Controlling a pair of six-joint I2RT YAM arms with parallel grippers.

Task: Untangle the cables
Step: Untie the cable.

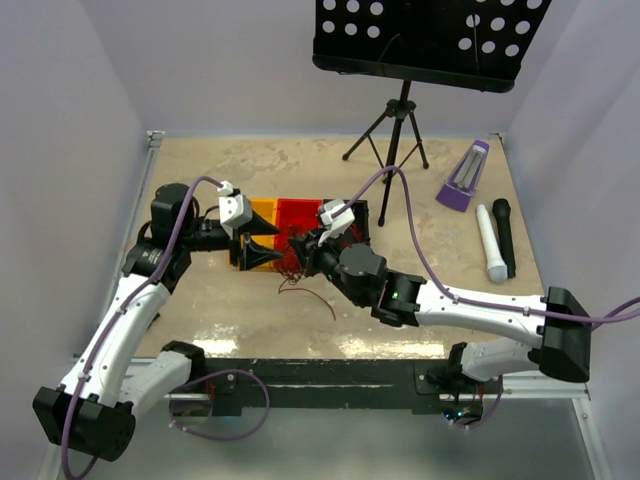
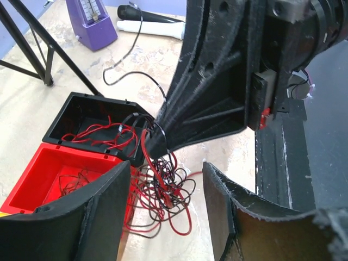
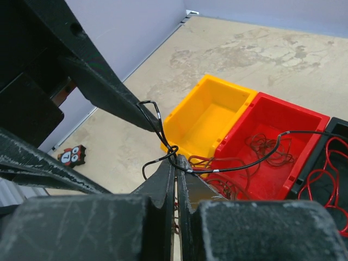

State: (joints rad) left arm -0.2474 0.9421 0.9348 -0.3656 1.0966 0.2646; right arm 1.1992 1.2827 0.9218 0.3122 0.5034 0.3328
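Observation:
A tangle of thin red and black cables (image 2: 166, 190) hangs from my right gripper (image 2: 154, 151), which is shut on it just in front of the bins. In the right wrist view the pinched fingertips (image 3: 175, 163) hold a black cable (image 3: 255, 162). It loops up in front of one finger of the left gripper (image 3: 117, 98) and trails back across the red bin (image 3: 283, 125). My left gripper (image 2: 166, 217) stands open, its fingers either side of the hanging tangle and not touching it. More red cables lie in the black bin (image 2: 70, 111), and dark ones in the red bin (image 2: 32, 185).
A yellow bin (image 3: 209, 111) sits beside the red one. At the back stands a music stand (image 1: 400, 120). A purple metronome (image 1: 463, 178), a white microphone (image 1: 489, 243) and a black microphone (image 1: 503, 235) lie at the right. A small numbered object (image 3: 70, 156) lies on the table.

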